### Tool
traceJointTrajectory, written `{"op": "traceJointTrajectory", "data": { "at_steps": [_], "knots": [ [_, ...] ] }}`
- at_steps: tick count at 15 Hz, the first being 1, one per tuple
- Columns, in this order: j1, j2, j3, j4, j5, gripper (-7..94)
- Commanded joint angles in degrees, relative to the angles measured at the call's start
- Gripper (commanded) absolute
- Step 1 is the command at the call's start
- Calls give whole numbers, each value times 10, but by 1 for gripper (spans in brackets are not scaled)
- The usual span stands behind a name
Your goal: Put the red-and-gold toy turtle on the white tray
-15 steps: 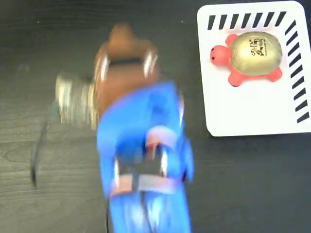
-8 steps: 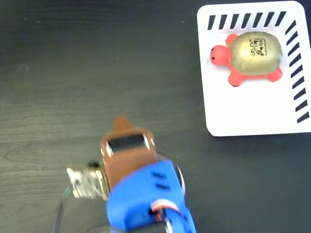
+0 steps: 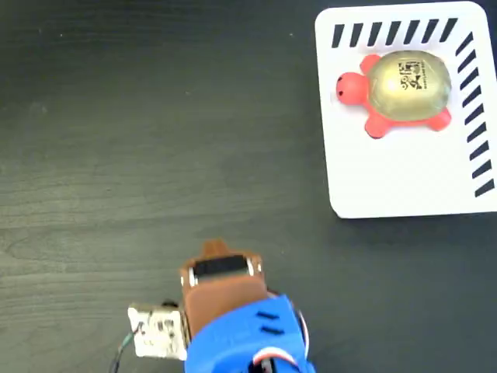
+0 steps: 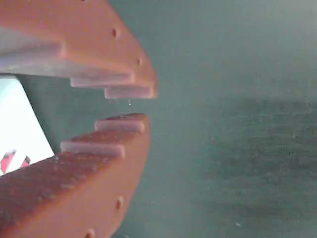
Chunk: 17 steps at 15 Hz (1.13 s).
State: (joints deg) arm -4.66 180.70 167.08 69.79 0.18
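Fixed view: we note the red-and-gold toy turtle (image 3: 402, 92) resting on the white tray (image 3: 404, 183) near its striped corner, so we judge the placing done. Wrist view shows our end effector (image 4: 130, 106) empty, jaws slightly parted, low over the dark desk (image 3: 155, 116), well apart from the tray.

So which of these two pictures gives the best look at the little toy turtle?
The fixed view. There the red-and-gold toy turtle shows whole from above, lying on the white tray. The wrist view catches only a red sliver at its left edge, behind the gripper.
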Motion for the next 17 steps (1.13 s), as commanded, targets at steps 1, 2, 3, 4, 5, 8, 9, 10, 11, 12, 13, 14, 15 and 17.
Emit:
{"op": "traceJointTrajectory", "data": {
  "at_steps": [1,2,3,4,5,8,9,10,11,12,13,14,15,17],
  "knots": [
    [-8,40,-2,20,0,0],
    [-8,43,-1,20,0,0],
    [-9,47,0,21,0,0],
    [-9,54,2,22,0,0],
    [-8,54,2,22,1,0],
    [-8,54,2,23,1,0],
    [-8,54,2,23,1,0],
    [-8,54,2,23,1,0],
    [-8,54,2,23,1,0],
    [-8,54,2,23,1,0],
    [-8,54,2,23,1,0],
    [-8,54,2,23,1,0],
    [-8,54,2,23,1,0],
    [-8,54,2,23,1,0]
  ]
}}
